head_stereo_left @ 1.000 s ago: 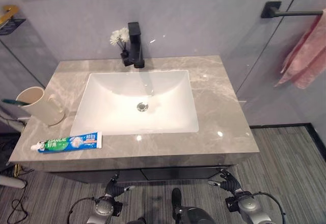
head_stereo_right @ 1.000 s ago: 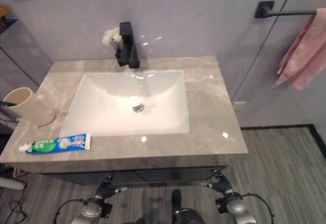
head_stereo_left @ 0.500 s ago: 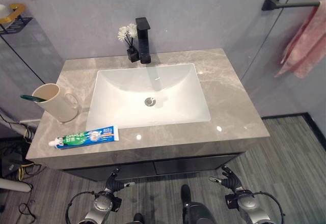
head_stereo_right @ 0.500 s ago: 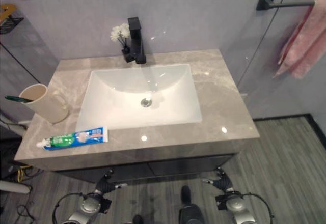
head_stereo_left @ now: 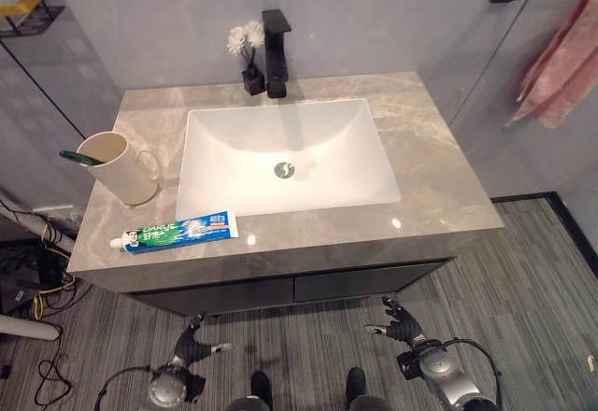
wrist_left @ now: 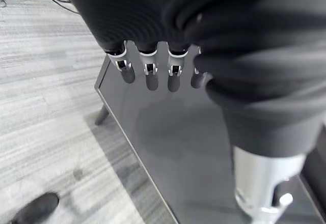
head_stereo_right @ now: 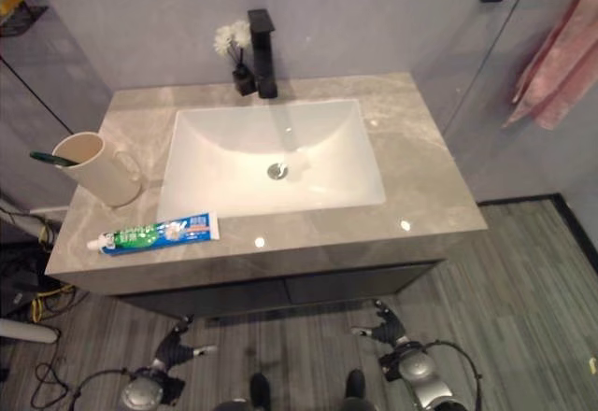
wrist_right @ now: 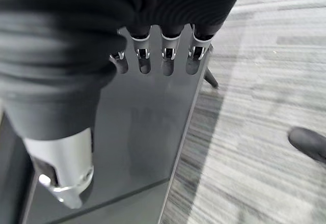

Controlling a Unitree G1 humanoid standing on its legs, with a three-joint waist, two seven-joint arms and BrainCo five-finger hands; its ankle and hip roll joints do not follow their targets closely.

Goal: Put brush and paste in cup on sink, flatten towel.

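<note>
On the worktop's near left edge, a toothpaste tube (head_stereo_left: 175, 233) is lying flat beside the cup (head_stereo_left: 120, 165) holding a toothbrush (head_stereo_left: 77, 158), looking light and squeezable, best pinched mid-body, while both robot hands, left (wrist_left: 153, 71) and right (wrist_right: 163, 56), are hanging low, fingers relaxed, empty.

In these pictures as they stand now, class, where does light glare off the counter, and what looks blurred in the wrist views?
Left eye view: small bright glints on the counter near its front edge, and a sheen in the sink below the tap. Left wrist view: the dark cover up close is blurred, the left robot hand sharper. Right wrist view: likewise for the right robot hand.
</note>
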